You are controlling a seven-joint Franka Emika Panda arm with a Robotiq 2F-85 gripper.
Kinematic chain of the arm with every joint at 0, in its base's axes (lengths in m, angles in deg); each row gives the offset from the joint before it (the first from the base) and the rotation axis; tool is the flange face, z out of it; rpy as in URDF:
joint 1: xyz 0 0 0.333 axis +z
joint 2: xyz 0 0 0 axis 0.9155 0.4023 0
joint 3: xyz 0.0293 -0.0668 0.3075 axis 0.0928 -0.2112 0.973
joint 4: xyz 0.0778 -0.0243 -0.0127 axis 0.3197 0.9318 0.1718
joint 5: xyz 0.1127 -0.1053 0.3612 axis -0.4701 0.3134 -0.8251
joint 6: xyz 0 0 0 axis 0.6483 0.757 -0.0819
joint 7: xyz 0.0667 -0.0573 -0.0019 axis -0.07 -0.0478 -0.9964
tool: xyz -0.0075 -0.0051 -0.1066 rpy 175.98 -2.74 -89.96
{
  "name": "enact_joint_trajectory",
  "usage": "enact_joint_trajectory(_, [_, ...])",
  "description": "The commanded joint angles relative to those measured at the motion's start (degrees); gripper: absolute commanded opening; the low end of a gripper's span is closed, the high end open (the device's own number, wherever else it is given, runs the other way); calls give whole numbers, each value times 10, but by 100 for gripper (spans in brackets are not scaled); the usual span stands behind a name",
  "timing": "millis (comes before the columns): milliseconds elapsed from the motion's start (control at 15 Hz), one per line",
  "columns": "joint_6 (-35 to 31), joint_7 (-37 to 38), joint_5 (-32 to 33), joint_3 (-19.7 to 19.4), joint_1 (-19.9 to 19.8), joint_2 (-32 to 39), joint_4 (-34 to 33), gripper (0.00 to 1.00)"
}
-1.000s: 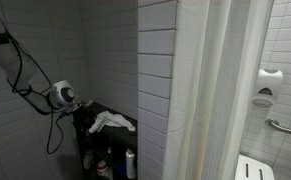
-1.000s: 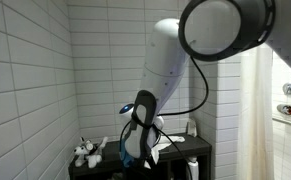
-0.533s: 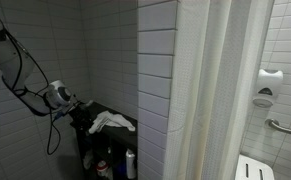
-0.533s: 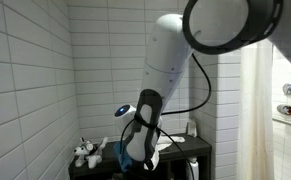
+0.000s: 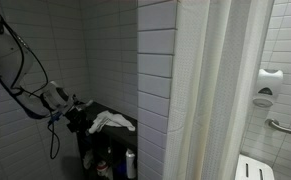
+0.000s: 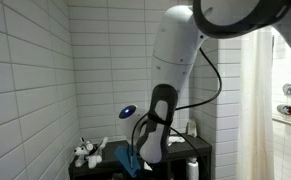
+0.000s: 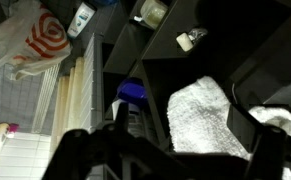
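The pincer hangs open and empty, jaws spread seemingly to span the white towel at its twelve o'clock (crumpled atop the black shelf).

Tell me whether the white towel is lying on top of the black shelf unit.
Yes, in an exterior view the white towel lies draped across the top of the black shelf unit.

Arm: you've drawn it back toward the tiled wall.
Gripper: you've backed it off the black shelf, and it now sits about as high as before.
Forearm: you've swung it sideways and more upright, so more of the blue cloth shows.
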Motion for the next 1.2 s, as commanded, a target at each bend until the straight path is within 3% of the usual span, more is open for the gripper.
enact_joint_trajectory(0, [-2, -48, 60, 9, -19, -45, 41, 100])
enact_joint_trajectory(400, [1, -7, 199, -19, -1, -48, 53, 100])
enact_joint_trajectory(800, [21, 70, 385, 9, -41, -50, 41, 100])
enact_joint_trajectory(867, [5, 61, 367, -30, -2, -35, 43, 100])
enact_joint_trajectory(1000, [9, 68, 365, -27, -8, -33, 37, 100])
enact_joint_trajectory(1067, [9, 61, 354, -23, -13, -30, 32, 100])
enact_joint_trajectory(1133, [36, 82, 391, 36, -72, -45, 21, 100])
